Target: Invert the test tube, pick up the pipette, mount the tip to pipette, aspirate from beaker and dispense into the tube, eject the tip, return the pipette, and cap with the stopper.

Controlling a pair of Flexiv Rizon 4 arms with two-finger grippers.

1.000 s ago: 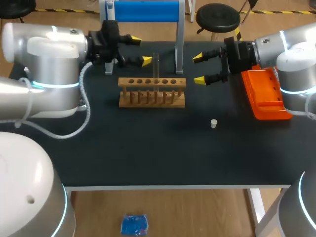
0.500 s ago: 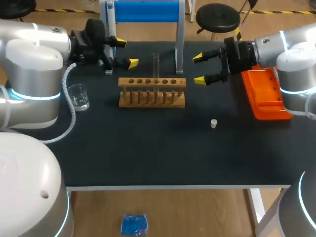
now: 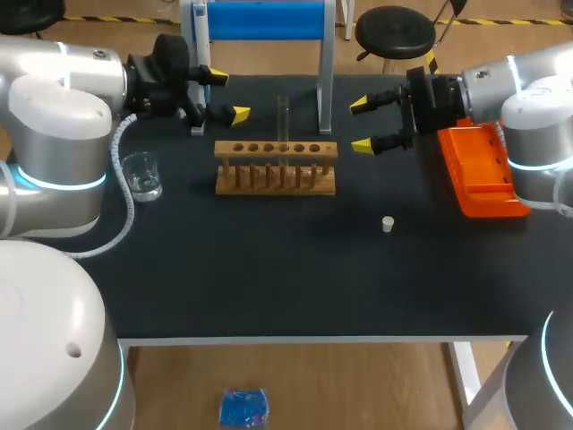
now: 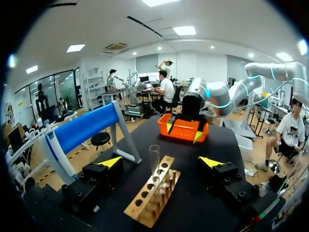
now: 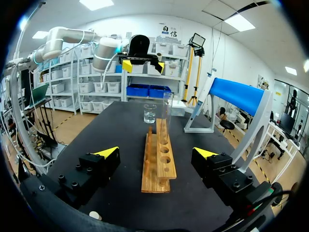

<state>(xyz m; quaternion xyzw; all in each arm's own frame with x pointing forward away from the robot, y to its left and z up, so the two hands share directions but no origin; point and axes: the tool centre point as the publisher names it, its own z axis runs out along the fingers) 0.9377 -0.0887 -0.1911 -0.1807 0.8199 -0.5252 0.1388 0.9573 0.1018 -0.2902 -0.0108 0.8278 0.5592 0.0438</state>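
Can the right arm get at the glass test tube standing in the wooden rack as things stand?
Probably yes. The right hand is open and empty, facing the clear glass test tube, which stands upright in the wooden rack. The right wrist view shows nothing between its fingers and the tube.

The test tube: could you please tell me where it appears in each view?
Head view: test tube upright in the wooden rack, mid-table.
Left wrist view: test tube in the rack, ahead of the left gripper.
Right wrist view: test tube in the rack, ahead of the right gripper.
Shared landmark: the wooden rack.
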